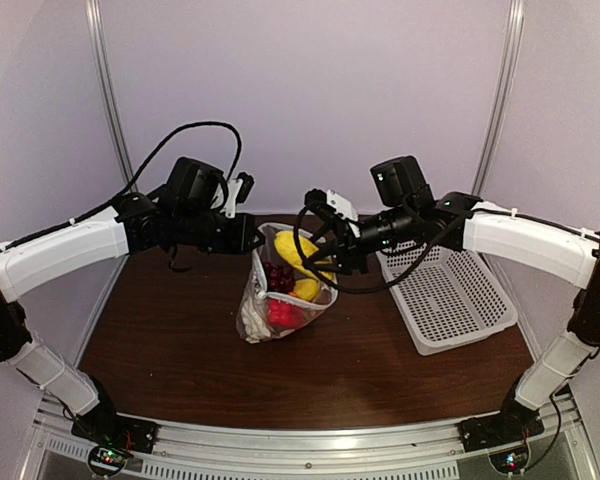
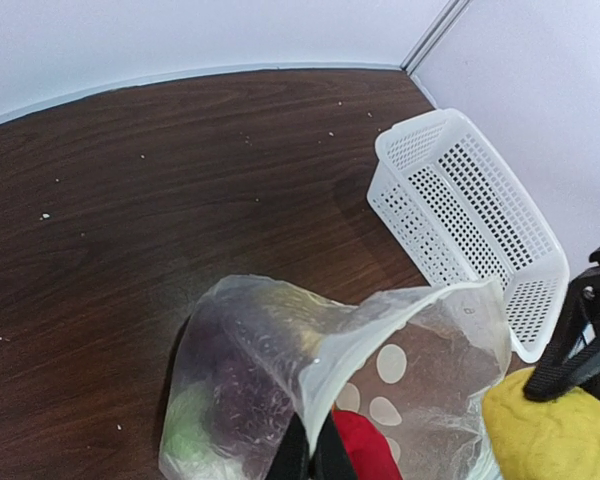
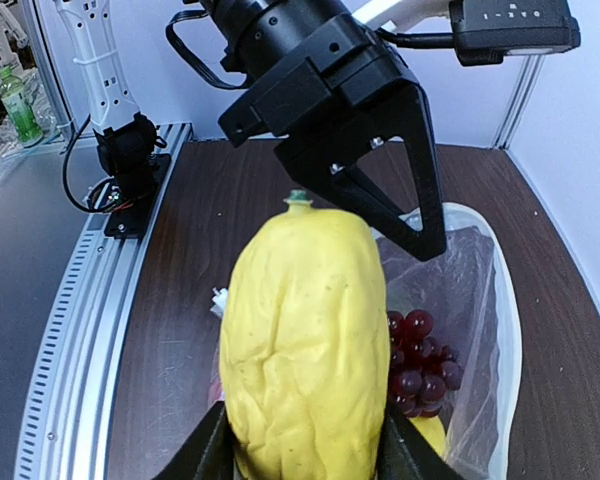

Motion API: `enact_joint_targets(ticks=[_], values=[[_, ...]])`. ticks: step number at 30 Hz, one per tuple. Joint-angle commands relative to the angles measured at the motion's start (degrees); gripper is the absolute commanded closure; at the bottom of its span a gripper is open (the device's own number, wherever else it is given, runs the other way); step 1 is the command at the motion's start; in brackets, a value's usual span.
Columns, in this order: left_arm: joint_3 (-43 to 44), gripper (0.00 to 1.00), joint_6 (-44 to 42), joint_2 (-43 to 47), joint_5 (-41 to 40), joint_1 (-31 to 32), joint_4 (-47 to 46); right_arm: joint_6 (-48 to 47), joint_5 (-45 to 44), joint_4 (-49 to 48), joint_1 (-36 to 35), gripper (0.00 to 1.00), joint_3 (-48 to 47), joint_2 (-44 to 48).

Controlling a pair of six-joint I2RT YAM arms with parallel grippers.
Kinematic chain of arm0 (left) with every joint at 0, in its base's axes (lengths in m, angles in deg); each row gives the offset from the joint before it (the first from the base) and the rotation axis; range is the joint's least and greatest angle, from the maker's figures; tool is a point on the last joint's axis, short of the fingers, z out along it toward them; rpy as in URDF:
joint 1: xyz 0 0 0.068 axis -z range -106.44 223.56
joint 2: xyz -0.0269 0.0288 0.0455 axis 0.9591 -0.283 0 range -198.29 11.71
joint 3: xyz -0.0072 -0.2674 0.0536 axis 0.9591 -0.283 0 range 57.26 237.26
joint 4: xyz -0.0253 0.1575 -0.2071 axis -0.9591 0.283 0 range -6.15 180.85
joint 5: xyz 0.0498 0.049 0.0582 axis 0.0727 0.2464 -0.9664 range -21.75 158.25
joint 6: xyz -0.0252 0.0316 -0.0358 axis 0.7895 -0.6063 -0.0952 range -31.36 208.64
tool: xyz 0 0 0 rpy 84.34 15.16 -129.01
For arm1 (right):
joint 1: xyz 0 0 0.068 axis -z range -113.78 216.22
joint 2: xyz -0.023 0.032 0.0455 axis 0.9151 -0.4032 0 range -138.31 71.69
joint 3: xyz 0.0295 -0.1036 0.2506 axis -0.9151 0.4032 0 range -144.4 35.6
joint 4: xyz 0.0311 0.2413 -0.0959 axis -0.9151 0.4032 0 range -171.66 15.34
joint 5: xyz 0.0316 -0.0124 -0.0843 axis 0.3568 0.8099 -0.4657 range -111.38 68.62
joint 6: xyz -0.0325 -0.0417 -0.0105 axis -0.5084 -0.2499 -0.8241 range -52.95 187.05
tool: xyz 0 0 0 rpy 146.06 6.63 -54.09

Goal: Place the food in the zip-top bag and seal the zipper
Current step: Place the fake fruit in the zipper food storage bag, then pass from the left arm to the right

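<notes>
The clear dotted zip-top bag stands open on the table's middle, with the dark red grape bunch, a red piece and a yellow piece inside. My left gripper is shut on the bag's mouth edge and holds it up. My right gripper is shut on a long wrinkled yellow fruit, held over the bag's mouth. The grapes show in the right wrist view. The zipper's end is hidden.
A white mesh basket lies at the right, also seen in the left wrist view. The left arm's gripper body hangs close beside the yellow fruit. Walls enclose the table at the back and sides.
</notes>
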Motion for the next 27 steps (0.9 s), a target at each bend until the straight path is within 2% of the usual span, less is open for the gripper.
enact_joint_targets(ticks=[1, 5, 8, 14, 17, 24, 27], values=[[0.3, 1.0, -0.2, 1.3, -0.2, -0.6, -2.9, 4.5, 0.4, -11.0, -0.4, 0.47, -1.5, -3.8], [1.2, 1.0, -1.0, 1.3, -0.4, -0.5, -1.7, 2.3, -2.4, -4.1, 0.3, 0.32, -3.9, -2.4], [1.2, 1.0, -1.4, 1.3, -0.5, -0.6, -1.4, 4.0, -5.8, -3.5, 0.4, 0.28, -1.4, 2.0], [1.1, 1.0, -2.4, 1.0, 0.5, -0.6, -2.3, 10.2, -19.7, 2.6, 0.6, 0.28, 0.6, 3.8], [0.8, 1.0, -3.4, 1.4, 1.6, -0.6, -3.2, 13.9, -23.7, 6.5, 0.6, 0.29, 0.3, 2.9], [0.0, 1.0, -5.8, 2.7, 3.6, -0.6, -6.0, 19.7, -22.4, 11.2, 0.5, 0.3, 1.7, 0.1], [-0.4, 1.0, -6.6, 3.1, 5.1, -0.6, -7.6, 22.5, -20.0, 11.3, 0.6, 0.41, 1.6, -2.3]])
